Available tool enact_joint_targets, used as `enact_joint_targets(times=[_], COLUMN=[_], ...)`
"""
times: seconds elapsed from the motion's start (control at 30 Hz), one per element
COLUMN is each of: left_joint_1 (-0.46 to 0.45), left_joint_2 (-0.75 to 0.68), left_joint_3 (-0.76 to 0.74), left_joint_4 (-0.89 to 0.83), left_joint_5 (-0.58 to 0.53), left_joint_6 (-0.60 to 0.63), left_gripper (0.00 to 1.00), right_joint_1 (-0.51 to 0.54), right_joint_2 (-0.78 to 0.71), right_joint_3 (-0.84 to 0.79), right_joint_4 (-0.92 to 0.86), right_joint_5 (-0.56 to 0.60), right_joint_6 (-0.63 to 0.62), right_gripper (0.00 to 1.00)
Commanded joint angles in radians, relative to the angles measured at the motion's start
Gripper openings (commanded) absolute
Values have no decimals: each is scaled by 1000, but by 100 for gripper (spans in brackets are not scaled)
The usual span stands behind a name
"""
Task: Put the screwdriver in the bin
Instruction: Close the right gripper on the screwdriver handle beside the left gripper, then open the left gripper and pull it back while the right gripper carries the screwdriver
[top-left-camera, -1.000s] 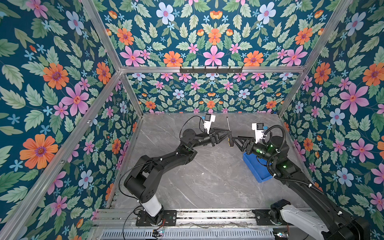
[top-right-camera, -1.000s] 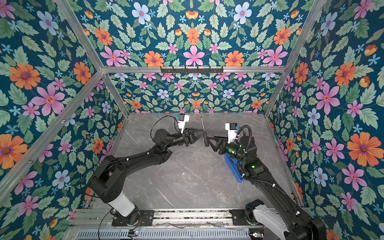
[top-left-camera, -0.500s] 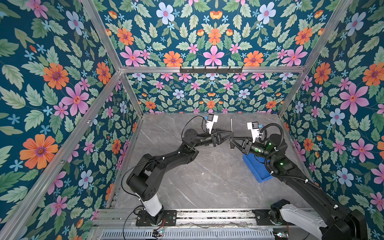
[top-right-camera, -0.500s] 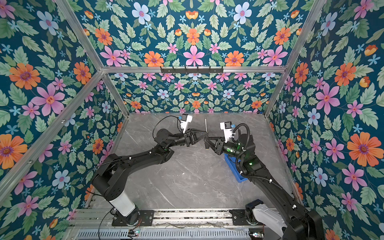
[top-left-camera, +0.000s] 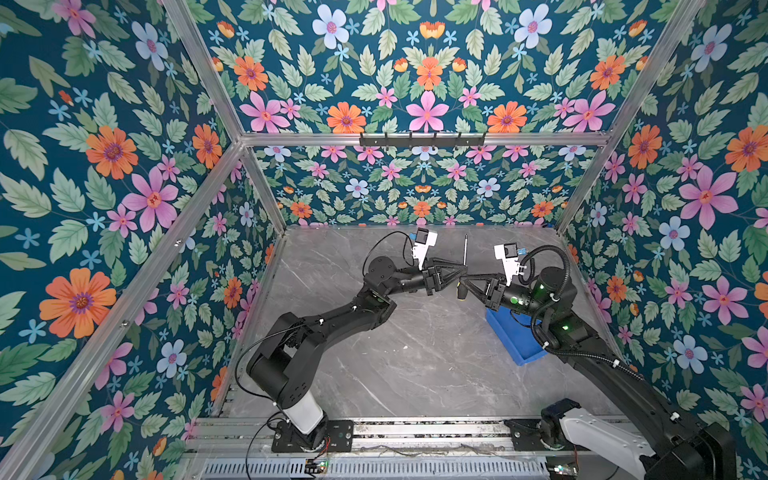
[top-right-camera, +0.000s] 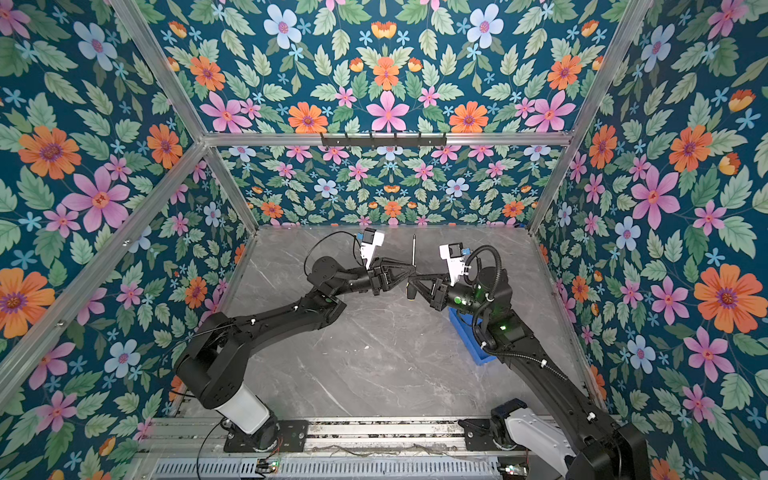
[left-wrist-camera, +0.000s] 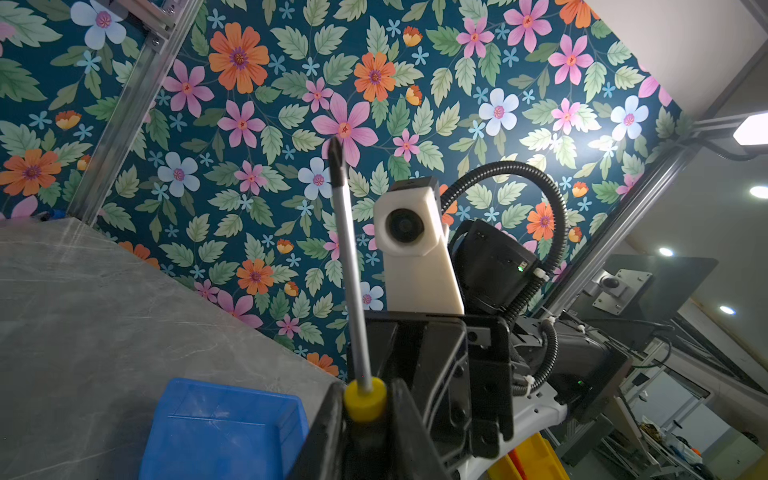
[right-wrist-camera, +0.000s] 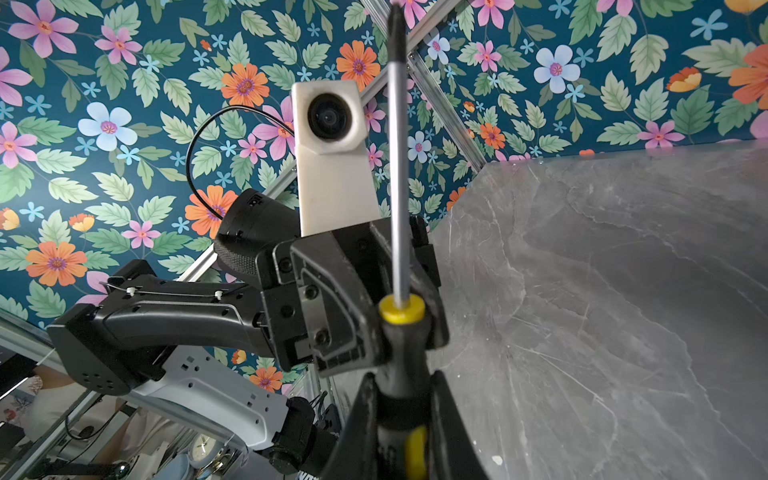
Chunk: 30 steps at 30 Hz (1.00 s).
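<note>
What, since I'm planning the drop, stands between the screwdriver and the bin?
Only the left gripper: it flanks the handle top of the screwdriver, which the right gripper holds in the air, shaft up. The bin lies on the table, partly under the right arm; nothing visible sits between.

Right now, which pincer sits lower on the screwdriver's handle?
The right pincer, clamped on the yellow-and-black screwdriver below its yellow collar, which the left pincer flanks.
</note>
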Motion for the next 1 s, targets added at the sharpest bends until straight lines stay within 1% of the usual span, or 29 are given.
enact_joint_targets(times=[0.0, 0.07, 0.1, 0.13, 0.2, 0.27, 0.37, 0.5, 0.6, 0.7, 0.77, 0.9, 0.93, 0.97], left_joint_1=[0, 1, 0, 1, 1, 0, 1, -8, -15, -25, -30, -55, -62, -70], left_joint_2=[-23, -41, -53, -66, -91, -118, -157, -213, -241, -278, -294, -302, -304, -305], left_joint_3=[-3, -4, 0, 5, 8, 10, 14, 29, 33, -10, -36, -40, -40, -44], left_joint_4=[25, -14, -53, -98, -178, -261, -388, -586, -673, -662, -654, -737, -756, -765], left_joint_5=[-31, -59, -75, -87, -109, -130, -163, -259, -311, -334, -336, -317, -308, -300], left_joint_6=[50, 75, 103, 133, 199, 276, 399, 599, 719, 807, 849, 936, 957, 976], left_gripper=[43, 53, 62, 67, 74, 78, 86, 99, 100, 100, 100, 100, 100, 100], right_joint_1=[1, 0, -2, -5, -8, -10, -15, -33, -86, -146, -171, -187, -189, -196], right_joint_2=[-6, -18, -26, -33, -46, -57, -68, -83, -91, -100, -95, -70, -61, -56], right_joint_3=[10, 10, 10, 12, 22, 38, 67, 73, 61, 56, 68, 54, 45, 37], right_joint_4=[-13, -48, -72, -104, -175, -257, -400, -533, -600, -674, -753, -896, -912, -917], right_joint_5=[29, 51, 62, 72, 91, 110, 159, 232, 246, 274, 332, 479, 528, 553], right_joint_6=[-17, -46, -64, -87, -141, -210, -333, -507, -580, -663, -762, -1052, -1097, -1115], right_gripper=[0, 0, 0, 0, 0, 0, 0, 0, 0, 0, 0, 0, 0, 0])
